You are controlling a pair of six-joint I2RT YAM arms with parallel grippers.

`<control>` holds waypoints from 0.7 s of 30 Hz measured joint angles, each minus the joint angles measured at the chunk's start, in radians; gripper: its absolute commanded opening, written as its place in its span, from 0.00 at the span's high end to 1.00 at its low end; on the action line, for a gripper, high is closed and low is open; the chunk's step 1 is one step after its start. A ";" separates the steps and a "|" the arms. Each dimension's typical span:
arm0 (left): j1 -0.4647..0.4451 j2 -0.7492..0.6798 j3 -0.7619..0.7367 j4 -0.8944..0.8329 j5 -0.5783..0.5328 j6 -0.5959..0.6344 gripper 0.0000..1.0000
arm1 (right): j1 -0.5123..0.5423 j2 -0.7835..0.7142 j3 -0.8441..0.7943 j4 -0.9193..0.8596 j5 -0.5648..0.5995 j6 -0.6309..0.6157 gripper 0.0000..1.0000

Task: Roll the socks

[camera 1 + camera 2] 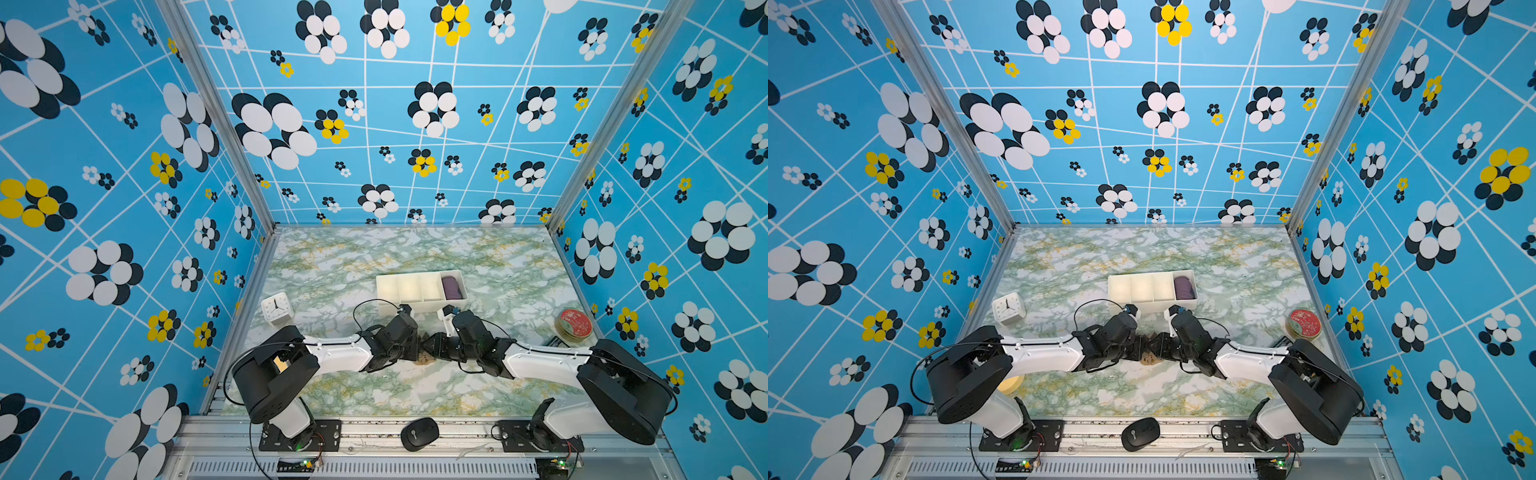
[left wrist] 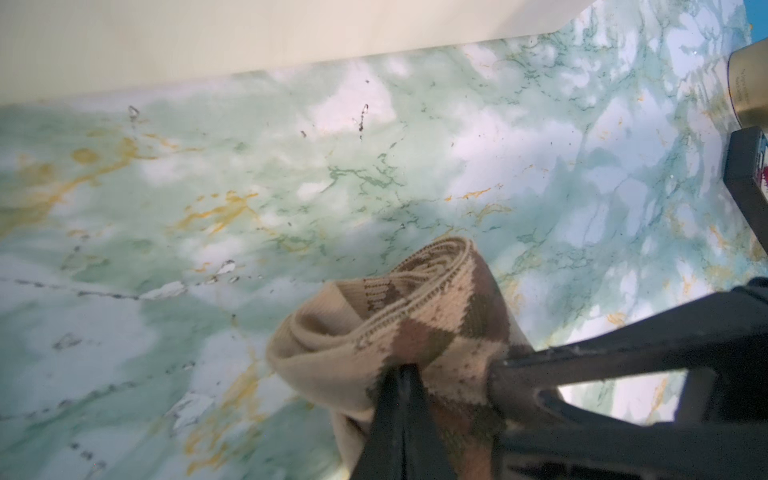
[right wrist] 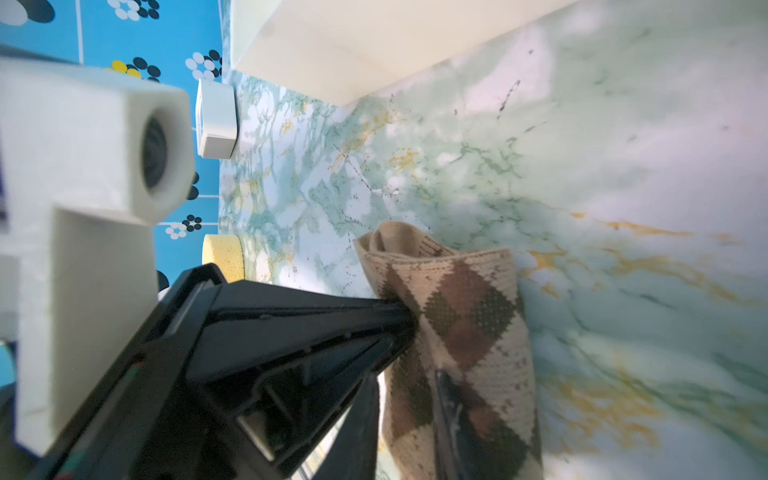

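Marble tabletop (image 1: 415,257), L fingers (image 2: 399,415) pinched shut on socks (image 2: 415,324), R fingers (image 3: 451,415) touching socks, grip unclear.

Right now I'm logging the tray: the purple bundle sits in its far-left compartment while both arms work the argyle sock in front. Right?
No: both top views show the purple bundle in the far-right compartment of the white tray. Both arms do work the argyle sock in front.

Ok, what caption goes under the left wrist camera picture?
The black left claw pinches a rolled-up tan knit sock bundle with brown diamonds, with the green marbled tabletop behind it.
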 measured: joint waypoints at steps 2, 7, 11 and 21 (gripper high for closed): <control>0.000 0.000 0.001 -0.001 0.000 0.006 1.00 | -0.013 -0.024 -0.015 0.000 0.000 0.002 0.74; 0.000 0.000 0.004 -0.010 0.000 0.010 1.00 | -0.066 -0.087 -0.025 -0.059 0.008 -0.010 0.69; 0.000 0.000 0.004 -0.011 0.000 0.011 1.00 | -0.116 -0.114 -0.027 -0.103 -0.001 -0.030 0.64; 0.000 0.008 0.010 -0.009 0.000 0.014 1.00 | -0.143 -0.046 -0.037 -0.100 -0.127 -0.043 0.63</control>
